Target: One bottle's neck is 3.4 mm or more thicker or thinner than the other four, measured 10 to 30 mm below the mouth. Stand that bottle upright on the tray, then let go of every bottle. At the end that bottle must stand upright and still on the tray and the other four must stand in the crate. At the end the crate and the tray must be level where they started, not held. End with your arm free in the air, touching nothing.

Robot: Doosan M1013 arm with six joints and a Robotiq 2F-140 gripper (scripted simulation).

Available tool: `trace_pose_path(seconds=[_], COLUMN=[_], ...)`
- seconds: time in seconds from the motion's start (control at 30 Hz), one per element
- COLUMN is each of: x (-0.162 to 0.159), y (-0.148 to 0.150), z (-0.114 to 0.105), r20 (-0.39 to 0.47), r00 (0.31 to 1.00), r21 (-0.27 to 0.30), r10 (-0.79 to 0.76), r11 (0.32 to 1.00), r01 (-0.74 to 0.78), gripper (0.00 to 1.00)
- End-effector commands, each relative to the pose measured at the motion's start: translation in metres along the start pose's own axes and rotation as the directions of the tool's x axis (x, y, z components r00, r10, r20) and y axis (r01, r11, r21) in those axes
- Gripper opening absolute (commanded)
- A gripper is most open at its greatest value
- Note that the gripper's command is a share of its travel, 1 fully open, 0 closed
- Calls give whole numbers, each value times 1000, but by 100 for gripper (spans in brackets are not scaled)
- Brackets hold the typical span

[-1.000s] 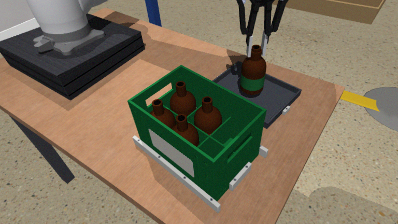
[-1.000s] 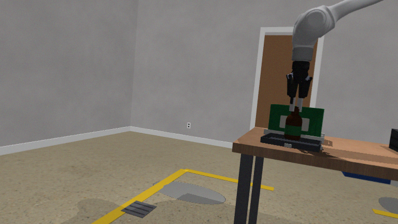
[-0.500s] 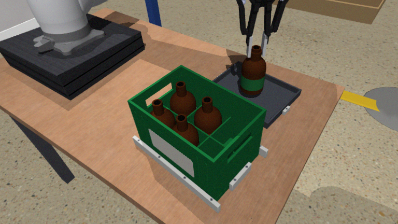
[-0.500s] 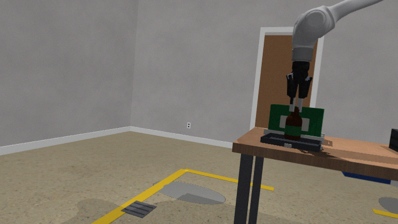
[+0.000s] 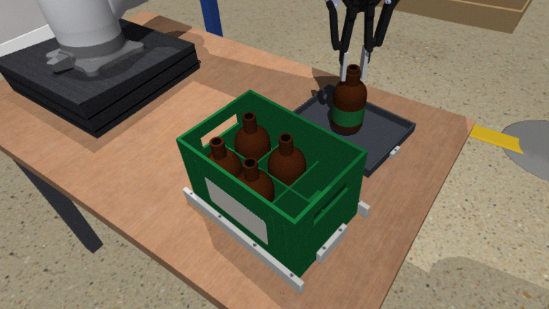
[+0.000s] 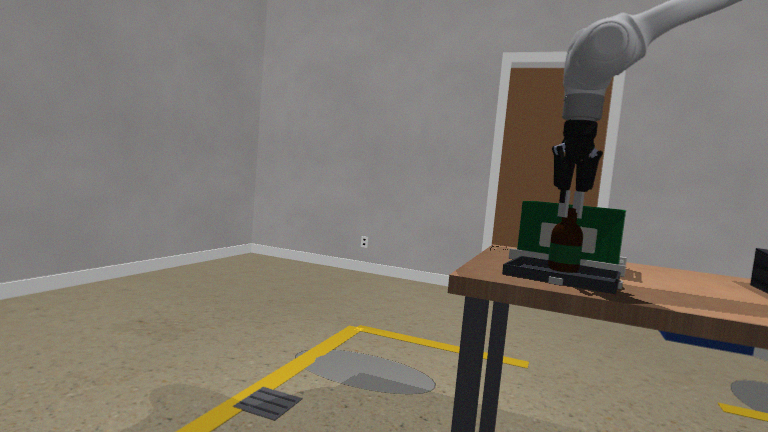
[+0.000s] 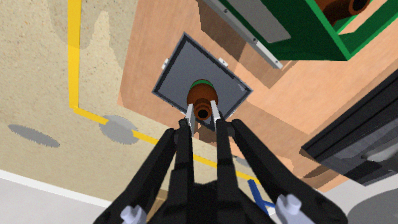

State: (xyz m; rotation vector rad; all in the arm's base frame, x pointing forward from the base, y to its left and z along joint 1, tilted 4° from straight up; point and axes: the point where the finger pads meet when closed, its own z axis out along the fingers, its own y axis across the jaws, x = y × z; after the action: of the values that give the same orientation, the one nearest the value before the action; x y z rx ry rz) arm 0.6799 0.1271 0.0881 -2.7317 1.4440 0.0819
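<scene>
A brown bottle with a green label (image 5: 348, 101) stands upright on the dark grey tray (image 5: 359, 130). My gripper (image 5: 353, 65) comes straight down from above and is shut on this bottle's neck. The wrist view shows the bottle's mouth (image 7: 202, 111) between the two fingertips of the gripper (image 7: 202, 113), over the tray. The exterior view shows the bottle (image 6: 565, 244) resting on the tray (image 6: 561, 272) under the gripper (image 6: 569, 206). Several other brown bottles (image 5: 251, 136) stand in the green crate (image 5: 272, 180).
The crate sits between white guide rails (image 5: 239, 238) near the table's front edge, just beside the tray. The robot base stands on a black plinth (image 5: 96, 73) at the back left. The tray lies near the table's far right edge.
</scene>
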Motion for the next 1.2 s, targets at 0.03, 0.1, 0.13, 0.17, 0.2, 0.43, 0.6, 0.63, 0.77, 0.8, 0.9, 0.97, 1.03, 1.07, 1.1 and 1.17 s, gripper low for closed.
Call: trace_pose_path(seconds=[0.03, 0.1, 0.13, 0.17, 0.2, 0.43, 0.6, 0.63, 0.77, 0.8, 0.9, 0.97, 1.03, 1.07, 1.1, 1.17], x=[0, 0, 0, 0, 0, 0, 0, 0, 0, 0, 0, 0, 0, 0, 0, 0], y=[0, 0, 0, 0, 0, 0, 0, 0, 0, 0, 0, 0, 0, 0, 0, 0], z=[2, 3, 3, 4, 4, 7, 9, 9, 11, 11, 12, 12, 12, 12, 12, 13], r20=[0, 0, 0, 0, 0, 0, 0, 0, 0, 0, 0, 0, 0, 0, 0, 0], r00=[1000, 1000, 1000, 1000, 1000, 1000, 1000, 1000, 1000, 1000, 1000, 1000, 1000, 1000, 1000, 1000], r21=[0, 0, 0, 0, 0, 0, 0, 0, 0, 0, 0, 0, 0, 0, 0, 0], r10=[0, 0, 0, 0, 0, 0, 0, 0, 0, 0, 0, 0, 0, 0, 0, 0], r11=[1000, 1000, 1000, 1000, 1000, 1000, 1000, 1000, 1000, 1000, 1000, 1000, 1000, 1000, 1000, 1000], r01=[0, 0, 0, 0, 0, 0, 0, 0, 0, 0, 0, 0, 0, 0, 0, 0], gripper=[0, 0, 0, 0, 0, 0, 0, 0, 0, 0, 0, 0, 0, 0, 0, 0])
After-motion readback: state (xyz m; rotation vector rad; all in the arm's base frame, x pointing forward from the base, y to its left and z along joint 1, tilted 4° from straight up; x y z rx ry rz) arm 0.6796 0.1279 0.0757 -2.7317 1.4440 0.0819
